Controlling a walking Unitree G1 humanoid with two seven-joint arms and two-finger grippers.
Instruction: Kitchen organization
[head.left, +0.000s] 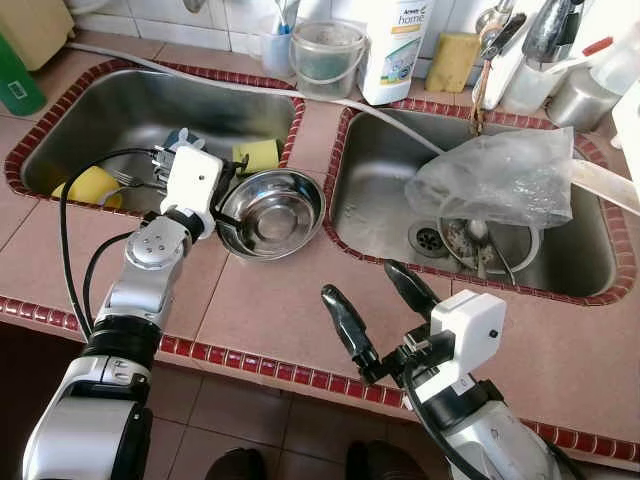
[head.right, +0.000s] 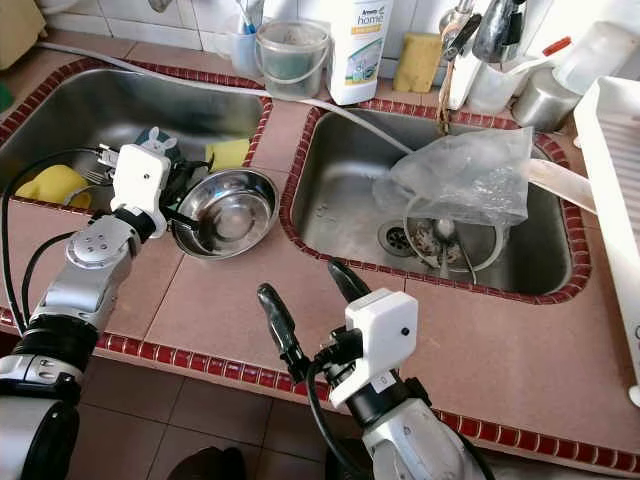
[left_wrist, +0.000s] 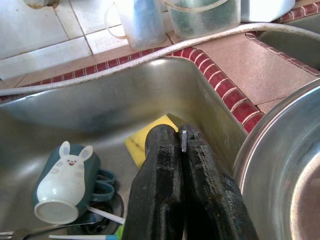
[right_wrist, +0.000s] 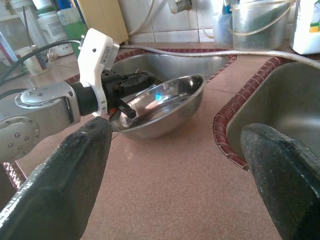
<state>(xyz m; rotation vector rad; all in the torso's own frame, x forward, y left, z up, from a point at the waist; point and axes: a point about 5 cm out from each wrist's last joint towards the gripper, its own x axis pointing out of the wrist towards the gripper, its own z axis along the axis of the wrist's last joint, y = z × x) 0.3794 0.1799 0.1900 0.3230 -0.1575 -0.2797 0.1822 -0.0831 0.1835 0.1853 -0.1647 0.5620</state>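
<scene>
Left gripper (head.left: 222, 196) shut on nothing beside round steel bowl (head.left: 272, 213), tilted at left sink (head.left: 60, 110) edge. Right gripper (head.left: 378, 296) open above tiled counter (head.left: 270, 300).

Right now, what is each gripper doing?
Left gripper: shut on nothing, beside the bowl rim.
Right gripper: open, holding nothing, above the counter.

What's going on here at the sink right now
The robot's left gripper is shut on nothing, beside the rim of a steel bowl, which sits on the counter at the corner of the left sink. The right gripper hangs open over the counter nearer the robot, holding nothing. A mug and yellow sponges lie in the left sink.
</scene>
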